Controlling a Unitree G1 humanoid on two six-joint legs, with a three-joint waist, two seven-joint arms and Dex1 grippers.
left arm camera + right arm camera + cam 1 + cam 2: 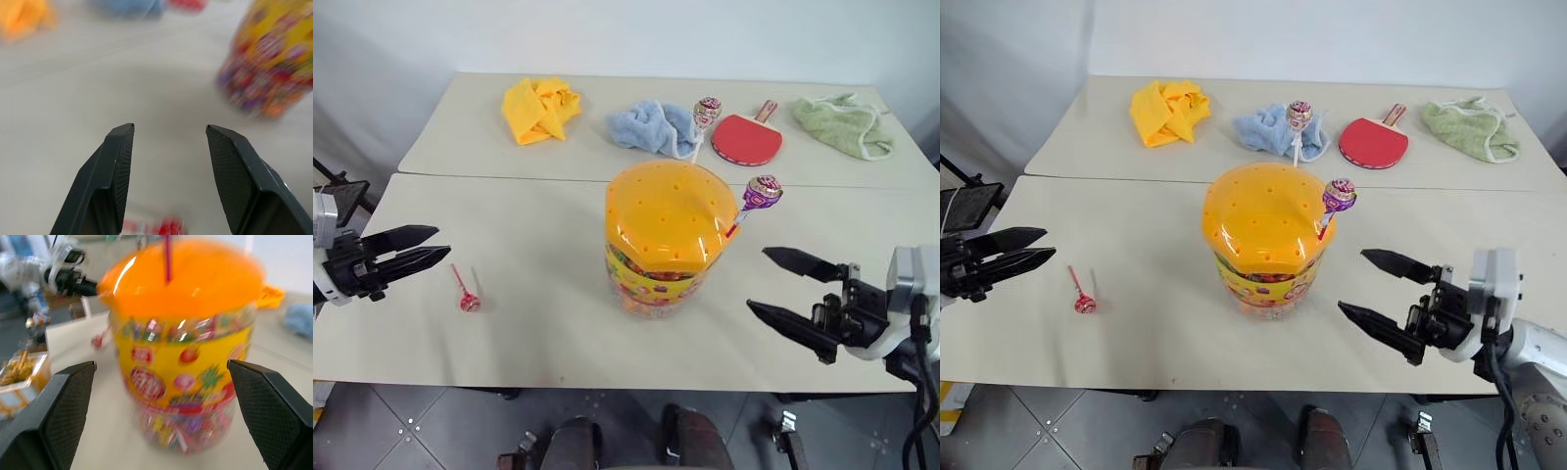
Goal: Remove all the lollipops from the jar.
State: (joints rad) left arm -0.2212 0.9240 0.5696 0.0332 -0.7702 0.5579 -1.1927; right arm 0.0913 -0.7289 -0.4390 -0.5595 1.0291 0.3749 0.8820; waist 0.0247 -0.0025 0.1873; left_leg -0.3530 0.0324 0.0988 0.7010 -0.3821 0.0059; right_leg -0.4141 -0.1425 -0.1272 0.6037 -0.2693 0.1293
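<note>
1. Right gripper sits nearest, over the tabletop's front-right part. Jaws spread wide, holding nothing, aimed at the jar.
2. Left gripper is at the left edge. In its wrist view the fingers stand apart with nothing between them, so released.
3. Red-pink lollipop lies flat on the tabletop just beside the left gripper, front-left area. That one's out.
4. Jar stands upright mid-tabletop near the front edge, orange lid on.
5. Purple lollipop sticks out of a hole at the lid's right rim, tilted outward. Patterned lollipop rises behind the lid; I can't tell which hole holds it.
6. Judgement: one of three done, second pull is up. Right gripper looks best placed: rise to the purple head or stick, close, lift clear along the stick's angle.
7. Risk: dragging sideways could tip the jar.
</note>
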